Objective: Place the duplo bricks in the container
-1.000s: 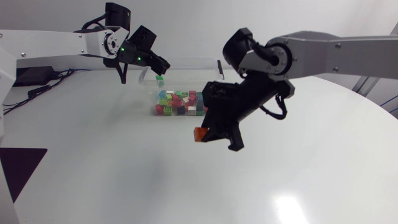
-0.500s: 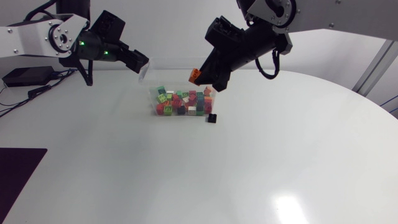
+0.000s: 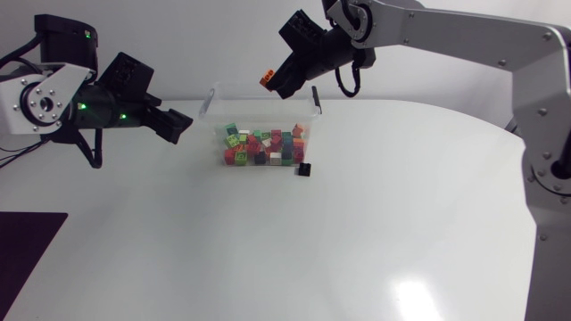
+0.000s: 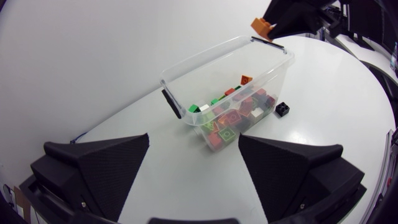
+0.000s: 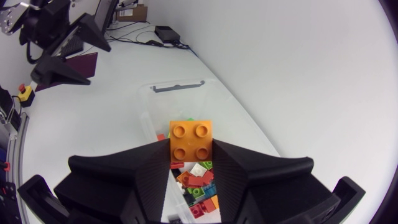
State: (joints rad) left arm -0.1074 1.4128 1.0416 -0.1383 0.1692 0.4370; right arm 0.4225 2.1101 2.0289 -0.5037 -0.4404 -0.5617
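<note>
Head view: the right hand (image 3: 275,80) is clamping an orange duplo brick (image 3: 266,79) above the far rim of the clear container (image 3: 212,92). The container is holding a heap of coloured bricks (image 3: 259,147). A black brick (image 3: 305,168) is lying on the white surface (image 3: 357,232), just beside the container. The left hand (image 3: 174,125) is hovering off to the container's left.

Left wrist view: the left hand's fingers are standing wide apart with nothing between them, and the container is sitting ahead of them.

Right wrist view: both fingers are pressing the orange duplo brick from two sides, studs facing the camera, over the open container.
</note>
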